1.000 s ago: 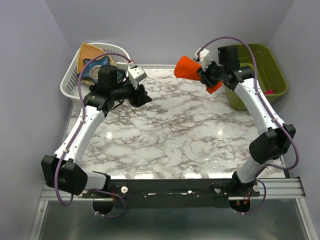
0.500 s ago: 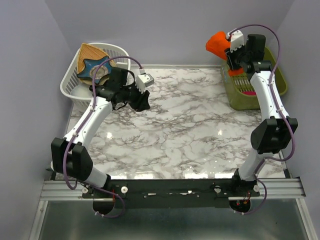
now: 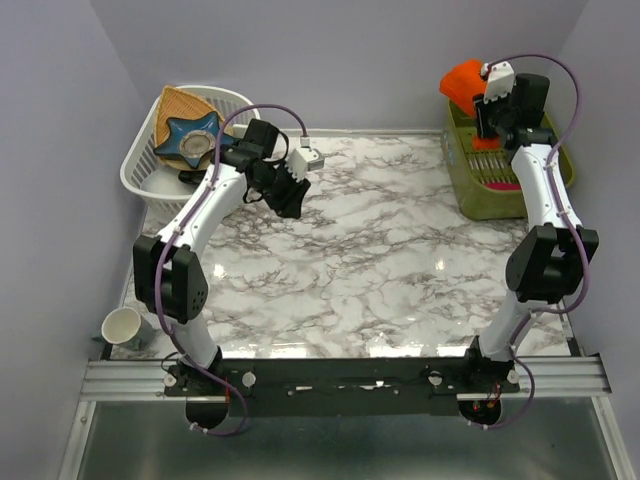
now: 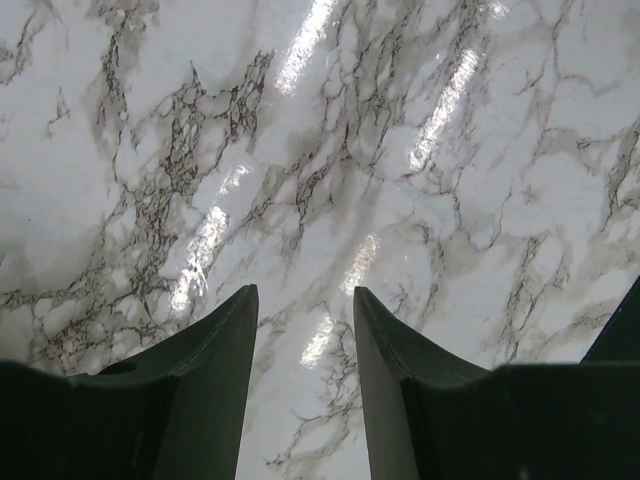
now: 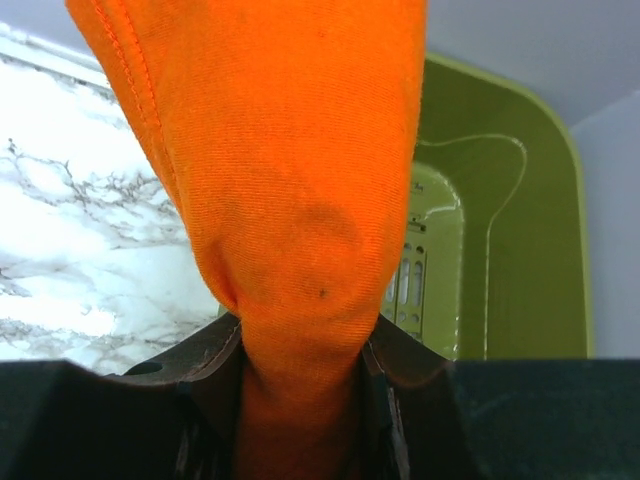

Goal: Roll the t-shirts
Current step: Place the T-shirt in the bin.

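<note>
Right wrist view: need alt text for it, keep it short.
The right gripper is clamped on a bunched orange t-shirt that fills the middle of the frame. Behind it on the right is a green bin, and the marble table shows on the left.

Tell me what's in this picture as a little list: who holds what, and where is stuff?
t-shirt: orange, bunched up, held in the air by the far end of the bin
right gripper: shut on the t-shirt
left gripper: open, empty, above the marble table
basket: white, far left; holds a tan woven piece and a blue star
cup: near left corner
</note>
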Available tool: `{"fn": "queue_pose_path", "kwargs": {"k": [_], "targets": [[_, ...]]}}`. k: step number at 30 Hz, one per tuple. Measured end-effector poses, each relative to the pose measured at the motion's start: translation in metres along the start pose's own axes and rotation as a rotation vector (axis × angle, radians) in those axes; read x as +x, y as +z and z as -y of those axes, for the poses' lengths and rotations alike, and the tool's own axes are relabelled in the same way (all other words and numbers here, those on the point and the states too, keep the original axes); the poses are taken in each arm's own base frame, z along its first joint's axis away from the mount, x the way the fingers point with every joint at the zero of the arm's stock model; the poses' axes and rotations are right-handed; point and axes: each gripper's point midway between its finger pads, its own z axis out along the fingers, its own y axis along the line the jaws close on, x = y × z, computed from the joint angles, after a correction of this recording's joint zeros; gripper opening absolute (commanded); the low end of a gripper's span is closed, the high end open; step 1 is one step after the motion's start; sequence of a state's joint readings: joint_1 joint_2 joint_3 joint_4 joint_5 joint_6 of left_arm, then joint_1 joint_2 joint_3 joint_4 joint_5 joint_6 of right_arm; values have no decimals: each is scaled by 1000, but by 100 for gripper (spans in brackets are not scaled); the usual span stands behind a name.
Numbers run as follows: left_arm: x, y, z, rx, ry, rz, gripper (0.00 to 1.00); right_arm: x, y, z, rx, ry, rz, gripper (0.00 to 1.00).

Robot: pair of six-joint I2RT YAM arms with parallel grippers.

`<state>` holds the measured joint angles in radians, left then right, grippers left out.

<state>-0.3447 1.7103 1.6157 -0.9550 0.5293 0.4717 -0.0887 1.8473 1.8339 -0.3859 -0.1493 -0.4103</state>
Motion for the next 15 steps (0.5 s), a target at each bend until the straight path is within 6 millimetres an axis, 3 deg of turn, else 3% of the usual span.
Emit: {"fn": "queue_pose_path", "kwargs": {"k": [6, 10, 15], "targets": [[-5, 18, -15, 9, -19, -22, 51, 43, 2, -3, -8, 20, -80, 0], [-5, 21, -16, 12, -25, -18, 51, 78, -8, -6, -18, 36, -158, 0], [2, 25, -9, 31, -34, -1, 51, 97, -22, -3, -7, 51, -206, 0]]}}
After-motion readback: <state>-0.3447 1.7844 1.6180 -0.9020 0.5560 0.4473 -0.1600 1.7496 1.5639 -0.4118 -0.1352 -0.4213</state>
